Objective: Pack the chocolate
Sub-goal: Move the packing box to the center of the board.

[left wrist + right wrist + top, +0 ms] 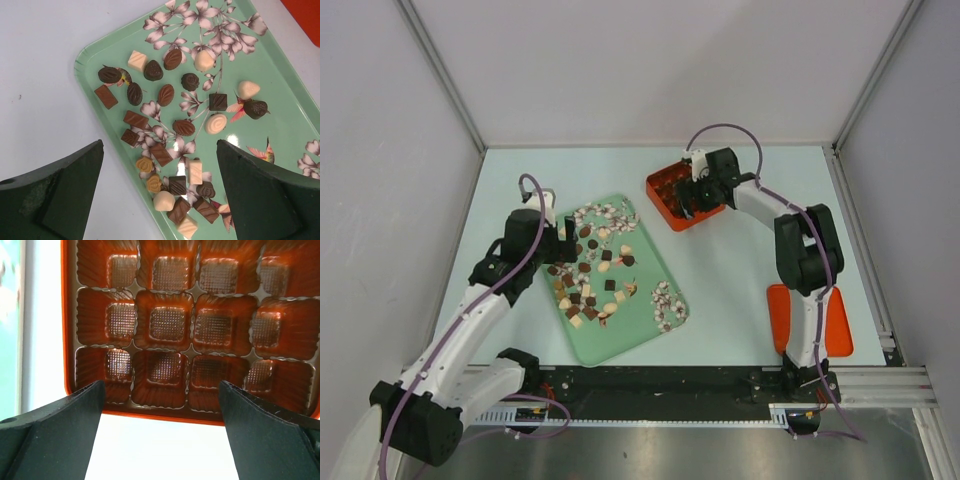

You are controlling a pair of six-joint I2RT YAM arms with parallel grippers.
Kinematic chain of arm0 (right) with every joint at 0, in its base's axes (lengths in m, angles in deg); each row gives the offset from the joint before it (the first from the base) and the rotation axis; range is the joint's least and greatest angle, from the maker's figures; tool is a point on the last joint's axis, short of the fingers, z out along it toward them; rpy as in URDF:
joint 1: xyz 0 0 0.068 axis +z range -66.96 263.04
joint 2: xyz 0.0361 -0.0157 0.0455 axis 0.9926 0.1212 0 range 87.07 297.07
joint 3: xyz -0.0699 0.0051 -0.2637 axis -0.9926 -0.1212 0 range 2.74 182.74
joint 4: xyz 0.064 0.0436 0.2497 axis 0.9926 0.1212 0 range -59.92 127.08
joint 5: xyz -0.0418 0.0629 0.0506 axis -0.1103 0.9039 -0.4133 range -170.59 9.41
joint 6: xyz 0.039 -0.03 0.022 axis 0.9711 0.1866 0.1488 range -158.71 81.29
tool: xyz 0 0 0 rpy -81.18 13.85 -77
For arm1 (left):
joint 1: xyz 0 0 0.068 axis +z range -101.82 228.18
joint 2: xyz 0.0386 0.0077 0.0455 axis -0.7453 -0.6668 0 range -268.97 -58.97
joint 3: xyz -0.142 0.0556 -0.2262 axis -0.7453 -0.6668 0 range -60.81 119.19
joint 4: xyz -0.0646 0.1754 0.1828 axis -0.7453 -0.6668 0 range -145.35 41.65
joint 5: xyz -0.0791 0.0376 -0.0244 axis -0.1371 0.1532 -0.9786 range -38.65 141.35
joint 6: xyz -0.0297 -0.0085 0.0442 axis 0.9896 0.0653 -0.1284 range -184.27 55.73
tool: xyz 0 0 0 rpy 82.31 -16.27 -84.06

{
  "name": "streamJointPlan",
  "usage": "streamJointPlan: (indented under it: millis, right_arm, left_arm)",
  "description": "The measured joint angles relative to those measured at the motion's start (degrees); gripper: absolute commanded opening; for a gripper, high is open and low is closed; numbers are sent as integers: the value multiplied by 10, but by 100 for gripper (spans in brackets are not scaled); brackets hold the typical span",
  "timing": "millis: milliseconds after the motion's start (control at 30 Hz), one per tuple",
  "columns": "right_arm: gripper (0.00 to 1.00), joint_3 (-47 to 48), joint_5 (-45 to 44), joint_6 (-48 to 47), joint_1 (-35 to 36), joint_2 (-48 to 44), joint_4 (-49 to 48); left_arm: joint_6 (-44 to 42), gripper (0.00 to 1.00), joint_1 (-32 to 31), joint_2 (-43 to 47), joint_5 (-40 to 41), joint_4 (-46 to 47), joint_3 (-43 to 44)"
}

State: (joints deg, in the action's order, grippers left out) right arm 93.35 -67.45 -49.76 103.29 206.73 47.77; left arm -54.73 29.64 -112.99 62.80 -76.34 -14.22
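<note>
The left jaws stand wide apart with nothing between them, hovering well above a mint-green flowered tray where the chocolate lies scattered: dark leaves and squares, a few caramel and cream pieces, none touching the jaws. The right jaws are spread just as wide and hold nothing, hanging over the near edge of the orange box, and every ribbed cell I can see in it is bare. Out on the pale desk, tray and box sit apart, and a flat orange lid-like piece lies by the right arm's base. To my eye packing has not begun; the next move is for the right jaws to shift the orange box nearer. I can read no brand or lettering anywhere.
</note>
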Motion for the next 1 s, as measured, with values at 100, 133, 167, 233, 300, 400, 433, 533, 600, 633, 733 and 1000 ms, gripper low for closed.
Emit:
streamJointPlan:
  millis: [100,133,167,233,300,400,433,533,600,633,733,1000]
  right_arm:
    - [100,-46,0,1,0,-37,19]
    - [100,-63,0,3,0,-50,22]
    - [100,-77,0,5,0,-61,28]
    - [100,-102,0,10,2,-79,36]
    - [100,-130,0,19,6,-99,46]
    - [100,-179,-1,30,17,-133,52]
    - [100,-197,-4,34,24,-147,54]
    - [100,-243,-10,47,48,-184,62]
    - [100,-272,-15,56,67,-207,64]
    - [100,-280,-17,61,73,-215,65]
    - [100,-314,-29,80,100,-242,63]
    - [100,-345,-82,130,122,-329,70]
  left_arm:
    - [-1,100,0,4,-1,0,-1]
    - [-1,100,0,5,-2,0,-2]
    - [-1,100,0,6,-2,1,-3]
    - [-2,100,0,8,-6,1,-6]
    - [-2,100,0,9,-10,1,-8]
    - [-2,100,0,13,-13,1,-9]
    - [-1,100,0,14,-14,1,-9]
    - [-1,100,0,18,-17,1,-10]
    - [-1,100,0,20,-18,2,-10]
    - [-1,100,0,21,-19,2,-11]
    - [-1,100,0,24,-26,4,-15]
    - [-1,100,0,28,-31,4,-19]
